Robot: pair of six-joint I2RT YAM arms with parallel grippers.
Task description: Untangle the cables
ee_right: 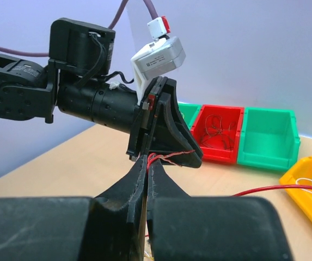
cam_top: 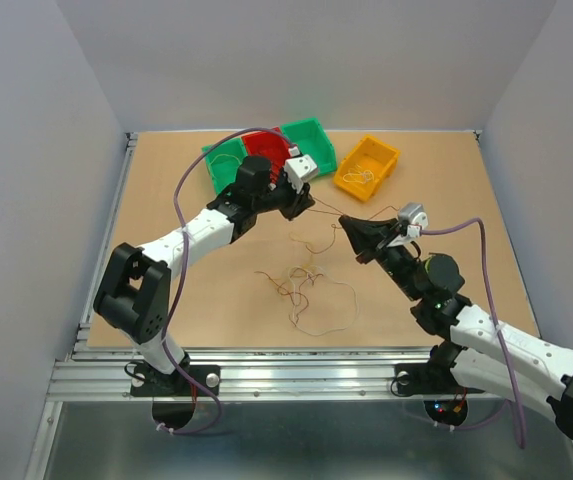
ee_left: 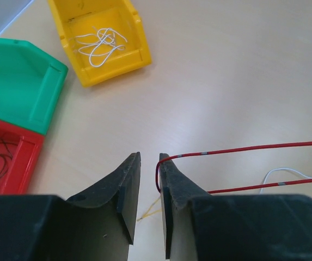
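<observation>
- Red cable (ee_left: pixel 243 148) runs taut in the air between the two arms. It hangs above the table (cam_top: pixel 216 290), at about 12 to 1 o'clock from the loose tangle (cam_top: pixel 301 285).
- The right fingers (ee_right: pixel 146 163) are pressed together and clamped on that red cable partway along.
- The left fingers (ee_left: pixel 129 174) stand a little apart. The cable's far loop hooks over the tip of one finger and is not pinched between the two.
- The other cables lie flat near the middle of the table as thin loops of brown, orange and pale wire. Some of them cross, and none is touched by either arm.
- Four bins sit along the 12 o'clock edge. The yellow bin (cam_top: pixel 384 150), at 1 o'clock, holds a few white cables (ee_left: pixel 98 43). The red bin (ee_right: pixel 221 111) holds dark and reddish strands. One green bin (cam_top: pixel 311 135) stands between those two, and the other (cam_top: pixel 221 165) is at 11 o'clock.
- Judged from this, the job is partly done. Some cables are already sorted by colour, and the red one is free of the heap and close to its bin.
- The red cable has yet to be dropped into a bin. The several strands in the heap have yet to be pulled apart.
</observation>
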